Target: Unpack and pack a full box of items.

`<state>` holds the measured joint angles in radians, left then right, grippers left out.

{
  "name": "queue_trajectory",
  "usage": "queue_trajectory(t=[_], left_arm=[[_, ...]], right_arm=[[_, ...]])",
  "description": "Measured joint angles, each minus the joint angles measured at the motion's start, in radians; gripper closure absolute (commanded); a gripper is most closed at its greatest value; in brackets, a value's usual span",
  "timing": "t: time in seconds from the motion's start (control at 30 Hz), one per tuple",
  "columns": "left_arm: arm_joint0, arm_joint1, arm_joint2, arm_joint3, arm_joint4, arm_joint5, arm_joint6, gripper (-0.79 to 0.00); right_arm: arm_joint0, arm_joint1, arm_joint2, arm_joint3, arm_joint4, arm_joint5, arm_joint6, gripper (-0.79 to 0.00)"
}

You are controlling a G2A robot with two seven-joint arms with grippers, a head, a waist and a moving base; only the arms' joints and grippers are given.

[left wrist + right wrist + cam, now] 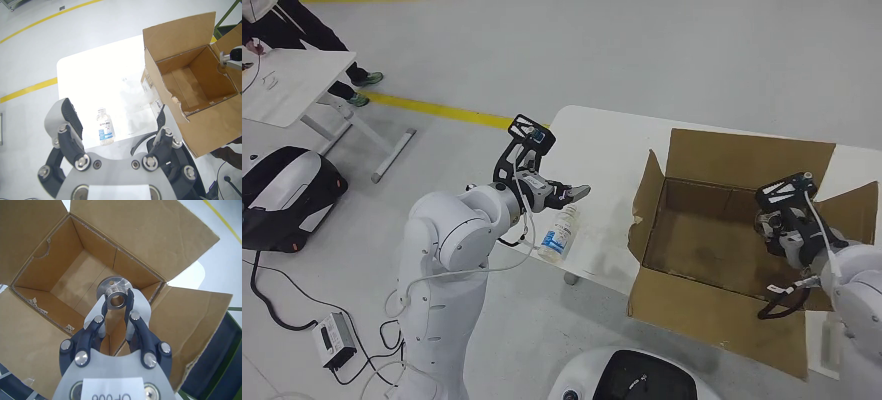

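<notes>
A cardboard box [742, 158] is seen in the right half of the top view, standing on a white table [602, 150] with its four flaps folded outward and its bare bottom exposed. The right gripper [117, 296] is held over the box's opening, near the right-hand wall as the top view shows it, and its fingers are closed on the short hub of a metal flange [113, 284] — a round silver disc with a small hole through its rim and a bored collar at its middle. The flange is carried above the box floor, not resting on it. A clear bottle [558, 236] with a blue and white label is seen just left of centre in the top view, lying on its side on the table close to the table's edge, well apart from the box. The left gripper [567, 192] is held above that bottle, its fingers [71, 117] spread wide with nothing between them — no contact with the bottle [105, 128] is made.
</notes>
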<state>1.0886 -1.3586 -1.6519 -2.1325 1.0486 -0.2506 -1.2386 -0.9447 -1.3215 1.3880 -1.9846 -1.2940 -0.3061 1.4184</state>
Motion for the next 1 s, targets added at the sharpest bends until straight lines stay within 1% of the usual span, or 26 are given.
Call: queue_trajectory(t=[0.23,0.3,0.4,0.6,0.73,1.0], left_arm=[[0.0,0.0,0.0,0.0,0.0,0.0,0.0,-0.785],[0.0,0.0,0.0,0.0,0.0,0.0,0.0,-0.785],[0.0,0.0,0.0,0.0,0.0,0.0,0.0,-0.785],[0.0,0.0,0.0,0.0,0.0,0.0,0.0,-0.785],[0.0,0.0,0.0,0.0,0.0,0.0,0.0,-0.785],[0.0,0.0,0.0,0.0,0.0,0.0,0.0,-0.785]], right_arm=[[-0.001,0.0,0.001,-0.001,0.001,0.001,-0.001,0.0],[-0.013,0.001,0.011,-0.016,0.012,0.009,-0.03,0.0],[-0.035,0.007,0.055,-0.08,0.038,0.013,-0.088,0.0],[-0.083,0.021,0.182,-0.214,0.109,0.009,-0.129,0.0],[-0.114,0.032,0.295,-0.286,0.163,0.014,-0.13,0.0],[-0.167,0.054,0.495,-0.327,0.241,0.011,-0.126,0.0]])
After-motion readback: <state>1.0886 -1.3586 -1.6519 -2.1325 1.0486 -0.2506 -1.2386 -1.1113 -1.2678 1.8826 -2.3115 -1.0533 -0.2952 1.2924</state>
